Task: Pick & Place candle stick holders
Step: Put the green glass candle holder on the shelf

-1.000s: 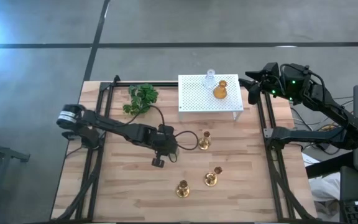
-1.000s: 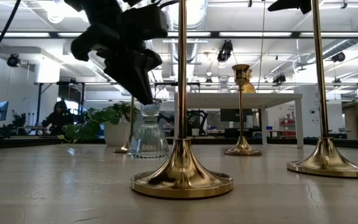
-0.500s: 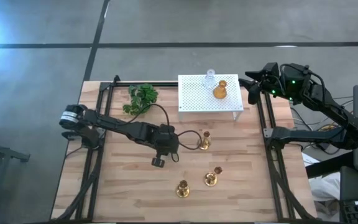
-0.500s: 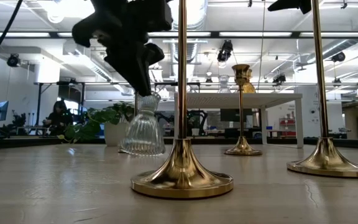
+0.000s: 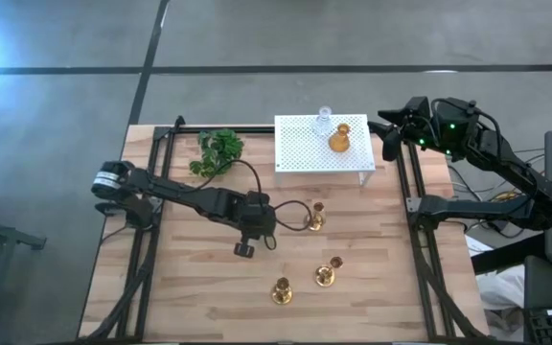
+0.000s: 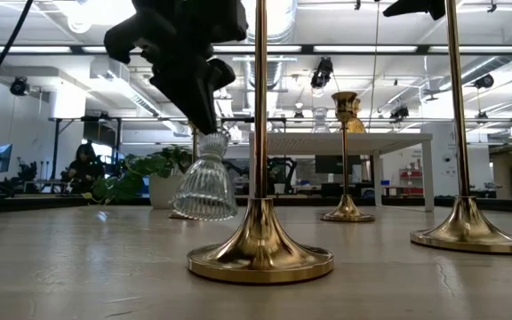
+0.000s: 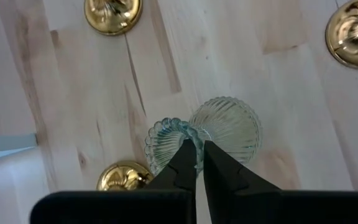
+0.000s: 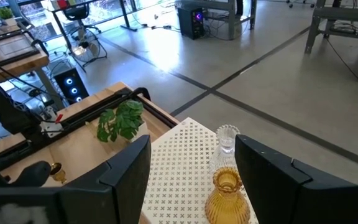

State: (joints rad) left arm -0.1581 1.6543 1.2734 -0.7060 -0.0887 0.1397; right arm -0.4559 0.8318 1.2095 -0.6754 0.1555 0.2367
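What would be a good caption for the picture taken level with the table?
Left hand lifts a ribbed glass holder, tilted, just off the table, among gold candlesticks.

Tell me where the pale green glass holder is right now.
The pale green glass holder hangs tilted just off the table, its rim pinched by the left gripper, mid-table beside the nearest gold candlestick in the low view.

My right gripper fingers spread wide at frame bottom. Between them: white perforated stand carrying amber glass holder and clear glass holder behind it. Green plant centre-left on the wooden table.
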